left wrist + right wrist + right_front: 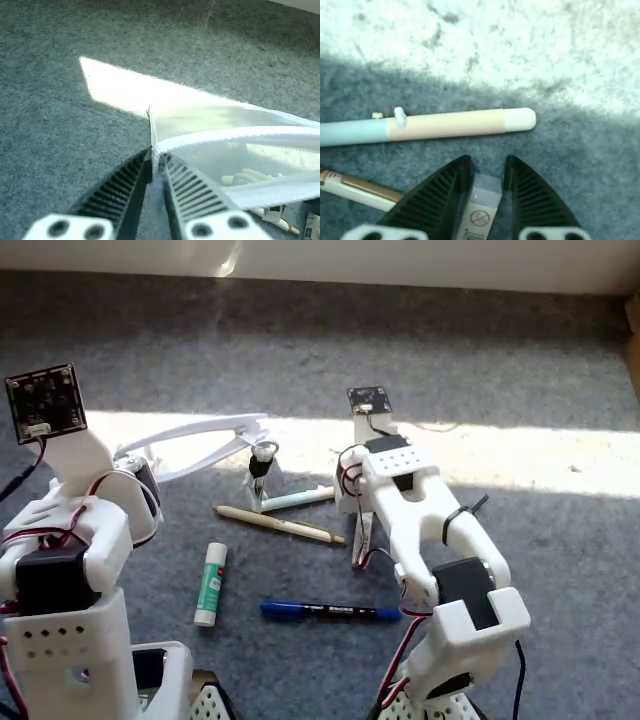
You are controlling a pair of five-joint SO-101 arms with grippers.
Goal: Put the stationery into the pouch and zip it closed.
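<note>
My left gripper (155,156) is shut on a corner of the clear pouch (225,135) with white zip edges, holding it off the carpet. In the high view, the pouch (200,440) stretches right from that gripper (137,456). My right gripper (487,162) points down at the carpet, closing on a small white labelled item (481,207). Just beyond it lies a teal-and-beige pen (460,123). In the high view, this gripper (362,540) hangs beside the beige pen (280,523). A glue stick (210,583) and a blue marker (330,611) lie nearer the arm bases.
A small dark-topped object (261,468) hangs from the pouch's free end, next to the teal-and-beige pen (297,500). A sunlit strip crosses the grey carpet (540,455) behind the arms. There is open carpet to the right.
</note>
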